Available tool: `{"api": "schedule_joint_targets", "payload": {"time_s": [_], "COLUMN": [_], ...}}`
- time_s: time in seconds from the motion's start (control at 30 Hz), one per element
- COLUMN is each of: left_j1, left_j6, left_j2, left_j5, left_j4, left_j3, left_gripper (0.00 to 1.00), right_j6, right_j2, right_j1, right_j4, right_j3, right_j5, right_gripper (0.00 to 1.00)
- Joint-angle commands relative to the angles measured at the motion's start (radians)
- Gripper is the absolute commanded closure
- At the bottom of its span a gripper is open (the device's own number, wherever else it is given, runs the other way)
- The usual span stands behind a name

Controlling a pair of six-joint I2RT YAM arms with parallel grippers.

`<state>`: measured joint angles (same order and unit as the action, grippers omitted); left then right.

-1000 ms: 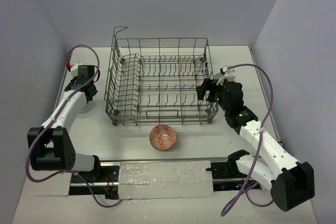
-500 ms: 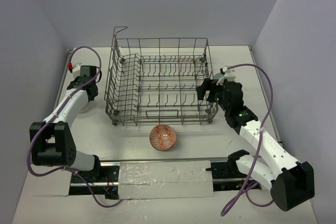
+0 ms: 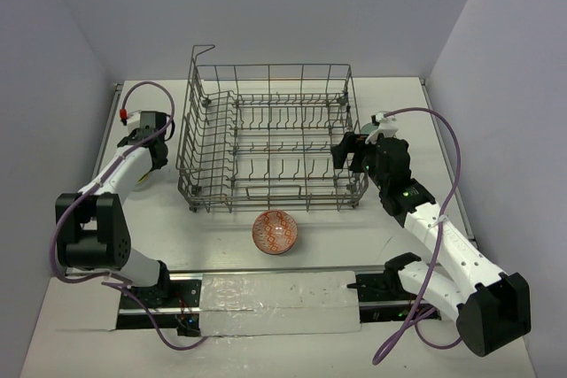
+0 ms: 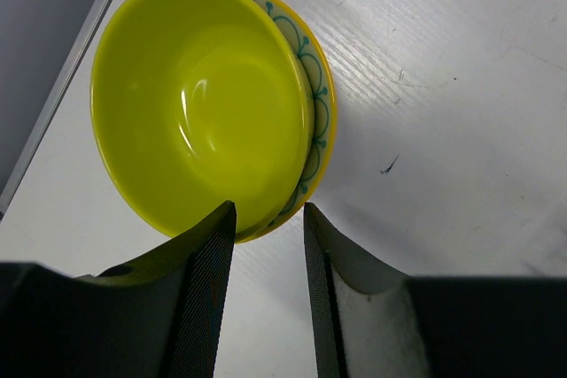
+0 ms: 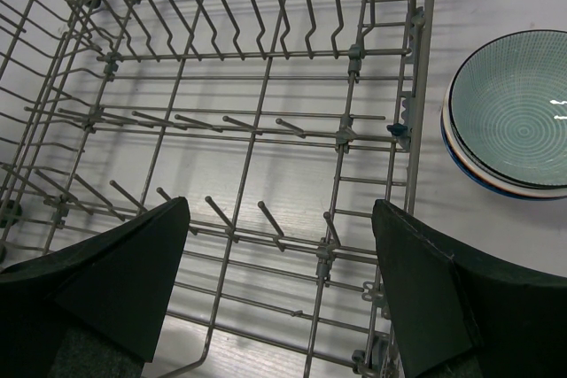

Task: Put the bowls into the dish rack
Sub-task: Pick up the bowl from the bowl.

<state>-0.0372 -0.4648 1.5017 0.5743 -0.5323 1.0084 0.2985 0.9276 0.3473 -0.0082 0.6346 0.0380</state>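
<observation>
My left hand (image 4: 268, 210) is out at the far left of the tabletop (image 4: 443, 86), well apart from the dish rack (image 3: 266, 143). Its two ribbed fingers (image 4: 205, 289) stand a narrow gap apart, clamped on nothing that I can make out. The near rim of a lime bowl (image 4: 199, 104) sits right at the mouth of that gap. I cannot tell whether either pad touches it. The lime bowl is nested inside a yellow-rimmed bowl (image 4: 317, 112) with teal loops painted on its inner wall. Only a crescent of that one shows along the right side. Both rest on the white tabletop close to its left edge.

My right hand (image 5: 279, 204) is spread wide and holds nothing. It hangs over the right end of the dish rack, with the rows of grey wire tines showing between its dark fingers (image 5: 115, 281). From above, this hand (image 3: 345, 155) is at the rack's right wall, about midway along it.

Just outside that right wall, a teal bowl (image 5: 514, 112) with fine ribbed rings sits on top of a small stack. White and dark blue rims peek out under it on the tabletop.

A red-and-white patterned bowl (image 3: 275, 232) stands alone on the tabletop just in front of the rack, between my two arms. I see no bowl inside the rack.
</observation>
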Motion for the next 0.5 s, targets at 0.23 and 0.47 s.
{"api": "schedule_joint_targets", "payload": {"time_s": [0.23,0.47], "left_j1": [0.003,0.007], "left_j6": [-0.006,-0.006], "left_j2": [0.009,0.014], "left_j5": [0.012,0.01], "left_j4": [-0.014,-0.014], "left_j3": [0.047,0.048], "left_gripper": [0.65,0.73], "right_j6": [-0.004,-0.004], "right_j2": [0.01,0.011], "right_j1": [0.004,0.005], "right_j4": [0.017,0.017], "right_j3": [0.054,0.057], "right_j5": [0.013,0.013], "right_gripper": [0.09,0.09]}}
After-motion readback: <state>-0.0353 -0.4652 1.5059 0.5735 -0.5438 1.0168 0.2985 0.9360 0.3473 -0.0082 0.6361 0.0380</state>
